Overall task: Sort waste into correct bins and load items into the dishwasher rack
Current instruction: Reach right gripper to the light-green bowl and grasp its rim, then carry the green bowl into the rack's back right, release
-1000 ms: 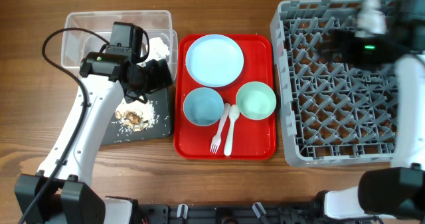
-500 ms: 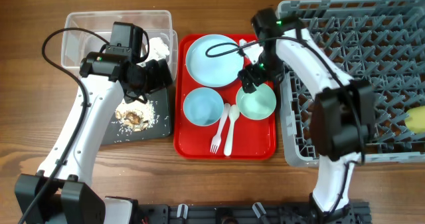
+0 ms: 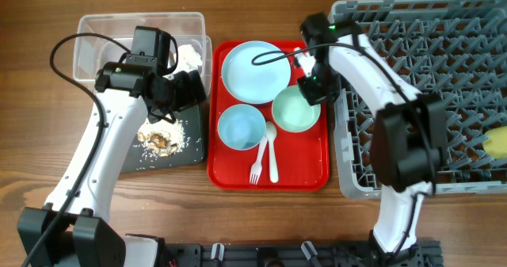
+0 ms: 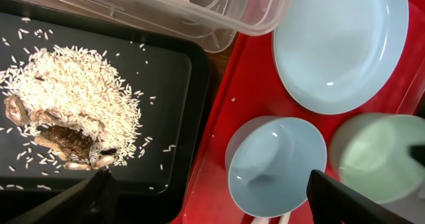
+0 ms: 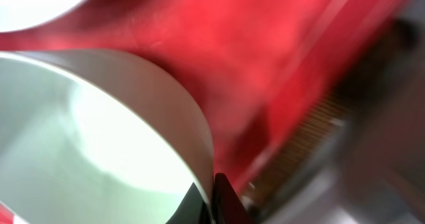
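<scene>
My right gripper [image 3: 314, 89] is shut on the right rim of the teal bowl [image 3: 291, 112], which sits on the red tray; up close the rim [image 5: 199, 127] is pinched between the jaws of that gripper [image 5: 211, 199]. A pale-blue plate [image 3: 255, 71], a blue bowl [image 3: 241, 129], a white fork [image 3: 258, 162] and a spoon [image 3: 272, 152] lie on the same tray. My left gripper [image 3: 179, 93] hangs open over the black tray [image 3: 190, 152], its fingers [image 4: 80, 201] wide apart and holding nothing. Food scraps [image 4: 66, 104] lie in that tray. A tissue [image 3: 189, 57] is in the clear tub [image 3: 111, 29]. A yellow cup [image 3: 497, 143] rests in the dishwasher rack [image 3: 412, 101].
The red tray [image 3: 309, 172] lies between the bins on the left and the rack on the right. The right arm reaches over the rack's left wall. A black cable loops from the left arm above the tub.
The right gripper has closed on the teal bowl's rim, and the bowl has slid a little up and left toward the plate. The left arm has stayed put.
</scene>
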Robot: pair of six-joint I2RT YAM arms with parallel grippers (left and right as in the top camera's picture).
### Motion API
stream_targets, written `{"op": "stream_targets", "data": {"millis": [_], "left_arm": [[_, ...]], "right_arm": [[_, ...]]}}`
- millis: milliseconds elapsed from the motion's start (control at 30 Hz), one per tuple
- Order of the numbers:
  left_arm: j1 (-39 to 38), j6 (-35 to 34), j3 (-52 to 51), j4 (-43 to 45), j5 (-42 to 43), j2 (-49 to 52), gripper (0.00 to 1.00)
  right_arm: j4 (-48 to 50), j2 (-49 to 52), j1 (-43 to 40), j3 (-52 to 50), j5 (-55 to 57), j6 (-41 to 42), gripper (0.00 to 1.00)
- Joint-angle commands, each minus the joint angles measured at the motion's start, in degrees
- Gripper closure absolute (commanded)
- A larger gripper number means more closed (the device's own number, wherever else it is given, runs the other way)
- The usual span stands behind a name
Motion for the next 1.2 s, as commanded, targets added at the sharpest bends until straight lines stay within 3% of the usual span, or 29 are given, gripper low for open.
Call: {"op": "stream_targets", "data": {"millis": [0,100,200,300,433,733,1033,1167], "left_arm": [[0.0,0.6,0.0,-0.1,-0.5,-0.9,0.08],[0.0,0.7,0.0,-0.1,-0.6,-0.9,0.05],[0.0,0.7,0.0,-0.1,-0.5,-0.9,0.04],[0.0,0.7,0.0,0.0,-0.5,-0.9,0.03],[0.0,0.7,0.0,0.0,-0.6,-0.9,0.03],[0.0,0.6,0.0,0.0,-0.5,-0.9,0.03],[0.0,0.6,0.0,0.0,-0.5,-0.9,0.03],[0.0,0.4,0.0,0.0,-0.5,-0.9,0.03]], "right_arm": [[1.7,-13.5,-2.0,0.4,2.4,0.9,0.96],[7.7,-25.0,-6.4,0.4,10.8,1.1,0.96],[12.6,-28.8,-11.4,0.4,25.0,3.0,0.95],[17.2,-28.3,-15.7,0.3,40.3,6.1,0.96],[33.9,-25.8,-21.5,0.3,56.6,2.1,0.96],[53.5,-7.6,-33.3,0.3,69.9,-9.8,0.96],[55.6,2.6,-37.5,0.3,69.0,-10.9,0.96],[52.8,3.8,-37.0,0.2,66.5,-5.8,0.96]]}}
